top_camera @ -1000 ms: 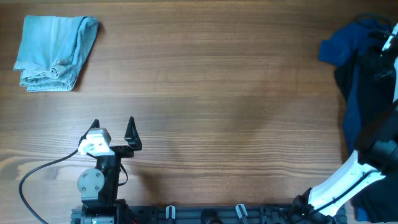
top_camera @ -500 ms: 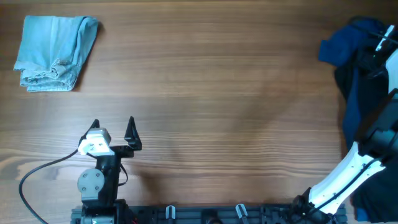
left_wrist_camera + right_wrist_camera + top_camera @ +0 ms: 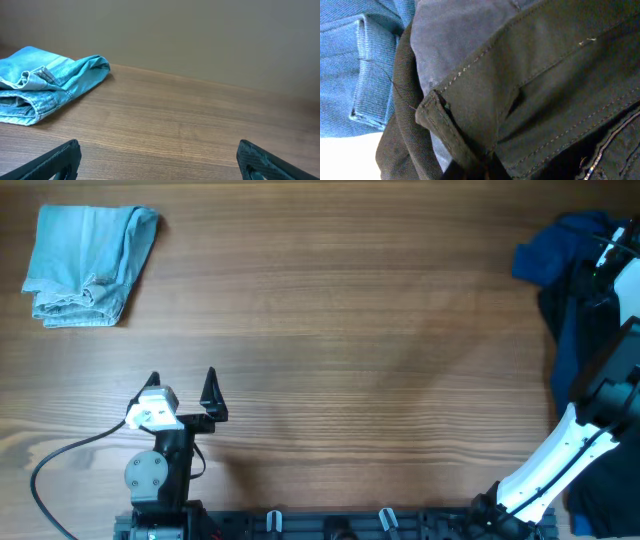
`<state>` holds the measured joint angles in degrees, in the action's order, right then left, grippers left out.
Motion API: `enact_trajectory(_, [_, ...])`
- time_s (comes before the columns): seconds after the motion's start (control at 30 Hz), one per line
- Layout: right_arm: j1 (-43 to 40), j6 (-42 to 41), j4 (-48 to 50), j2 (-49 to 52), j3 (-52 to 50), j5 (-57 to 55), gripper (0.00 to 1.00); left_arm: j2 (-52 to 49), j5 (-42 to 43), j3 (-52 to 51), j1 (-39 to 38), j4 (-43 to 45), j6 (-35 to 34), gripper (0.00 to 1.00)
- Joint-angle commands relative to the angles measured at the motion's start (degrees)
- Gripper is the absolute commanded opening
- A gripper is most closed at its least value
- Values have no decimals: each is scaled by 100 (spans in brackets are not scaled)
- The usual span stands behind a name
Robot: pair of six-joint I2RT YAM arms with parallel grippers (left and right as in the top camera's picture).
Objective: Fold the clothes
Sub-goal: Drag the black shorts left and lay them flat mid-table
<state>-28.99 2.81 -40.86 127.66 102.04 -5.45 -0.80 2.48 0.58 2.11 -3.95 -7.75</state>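
Observation:
A heap of unfolded clothes (image 3: 553, 290), dark blue and black, lies at the table's far right edge. My right gripper (image 3: 610, 258) is down in this heap. In the right wrist view its jaws (image 3: 487, 169) are shut on a fold of a dark grey garment (image 3: 535, 75) with stitched seams, beside a blue ribbed cuff (image 3: 357, 65). A folded light blue denim piece (image 3: 88, 265) rests at the far left corner, also seen in the left wrist view (image 3: 45, 82). My left gripper (image 3: 182, 378) stands open near the front left, empty (image 3: 160, 165).
A black cable (image 3: 60, 460) loops over the table at the front left beside the left arm's base. The wooden table (image 3: 350, 350) stretches between the two garments. A plain wall (image 3: 200, 35) rises behind its far edge.
The right gripper's jaws have closed on the dark garment, and the gripper has shifted slightly away from the right edge. The left arm has not moved.

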Motion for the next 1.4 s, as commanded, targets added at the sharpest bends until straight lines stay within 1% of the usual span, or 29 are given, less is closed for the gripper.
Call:
enact_trajectory(0.0, [107, -20, -109, 11, 111, 138, 4, 42, 85, -26, 37, -24, 92, 100])
enact_trajectory(0.07, [149, -22, -181, -120, 164, 140, 4, 42, 85, -24, 37, -24, 92, 100])
enact_trajectory(0.23, [468, -48, -275, -833, 190, 144, 4, 42, 85, -24, 37, -24, 92, 100])
enact_trajectory(0.33, [874, -151, -415, -1318, 190, 275, 4, 42, 85, -26, 37, -24, 92, 100])
enact_trajectory(0.4, [1292, -221, -542, -1580, 190, 372, 4, 42, 85, -26, 37, -24, 92, 100])
enact_trajectory(0.47, [2267, -632, -682, -1694, 177, 520, 4, 42, 85, -26, 37, -24, 92, 100])
enact_trajectory(0.53, [2785, -898, -629, -1639, 111, 715, 4, 42, 85, -26, 37, -24, 92, 100])
enact_trajectory(0.67, [3939, -1537, -105, -1316, -42, 883, 4, 42, 85, -24, 37, -24, 92, 100])
enact_trajectory(0.73, [4572, -1681, 330, -984, -42, 1058, 4, 42, 85, -26, 37, -24, 92, 100])
enact_trajectory(0.93, [6161, -1626, 1467, -131, -42, 1307, 4, 42, 85, -24, 37, -24, 92, 100])
enact_trajectory(1.0, [6623, -1185, 1670, -46, -42, 1287, 4, 42, 85, -26, 37, -24, 92, 100])
enact_trajectory(1.03, [6784, -918, 1716, -46, -39, 1189, 7, 42, 85, -26, 37, -24, 92, 100])
enact_trajectory(1.07, [6924, -715, 1755, -50, -37, 1008, 29, 42, 85, -24, 37, -24, 92, 100])
enact_trajectory(1.1, [7060, -507, 1781, -92, -22, 721, 57, 42, 85, -24, 37, -24, 92, 100])
enact_trajectory(1.17, [7165, -197, 1746, -179, 52, 376, 73, 42, 85, -26, 37, -24, 92, 100])
enact_trajectory(1.23, [7136, -129, 1611, -393, 162, 372, 87, 42, 85, -26, 37, -24, 92, 100])
enact_trajectory(1.27, [7075, -131, 1519, -566, 208, 404, 91, 42, 85, -24, 37, -24, 92, 100])
enact_trajectory(1.3, [6992, -131, 1429, -772, 223, 420, 93, 42, 85, -24, 37, -24, 92, 100])
enact_trajectory(1.37, [6846, -131, 1220, -1108, 223, 417, 93, 42, 85, -24, 37, -24, 92, 100])
